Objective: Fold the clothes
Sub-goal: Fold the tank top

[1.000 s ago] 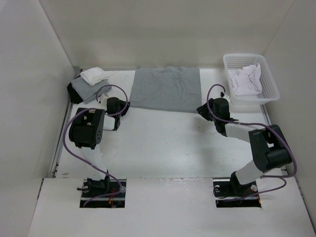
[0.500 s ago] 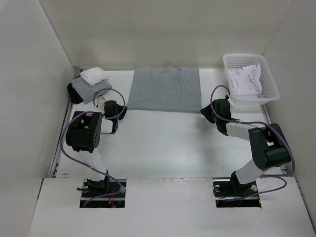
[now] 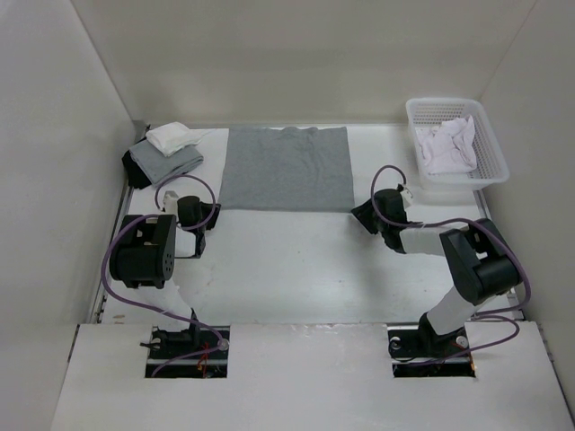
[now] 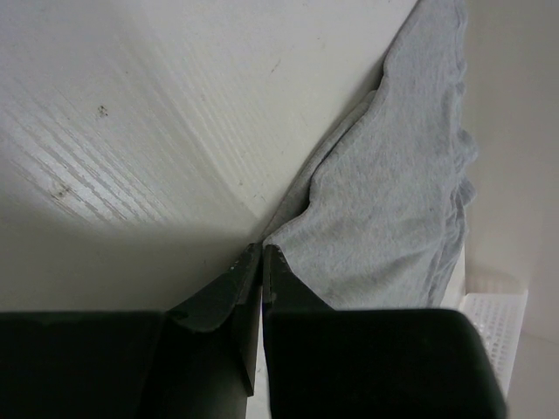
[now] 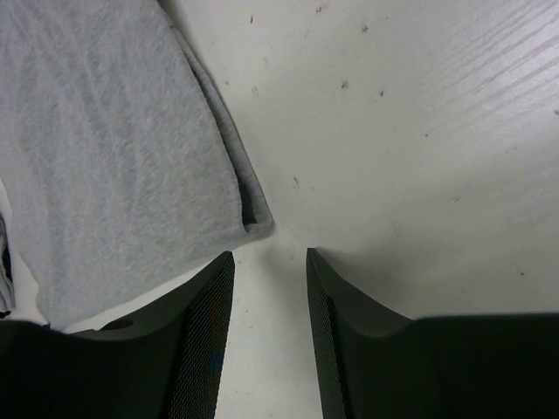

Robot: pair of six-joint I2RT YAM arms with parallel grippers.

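The top (image 3: 286, 168) lies flat on the table (image 3: 287, 260), at the far middle. My left gripper (image 4: 260, 253) sits at its near left corner, and my right gripper (image 5: 269, 262) is just before its near right corner. A pile of clothes (image 3: 163, 154) lies far left. A basket (image 3: 492, 157) stands far right, with a garment (image 3: 446, 145) in it.

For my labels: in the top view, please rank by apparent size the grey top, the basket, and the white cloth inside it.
Largest to smallest:
1. grey top
2. basket
3. white cloth, which fits inside the basket
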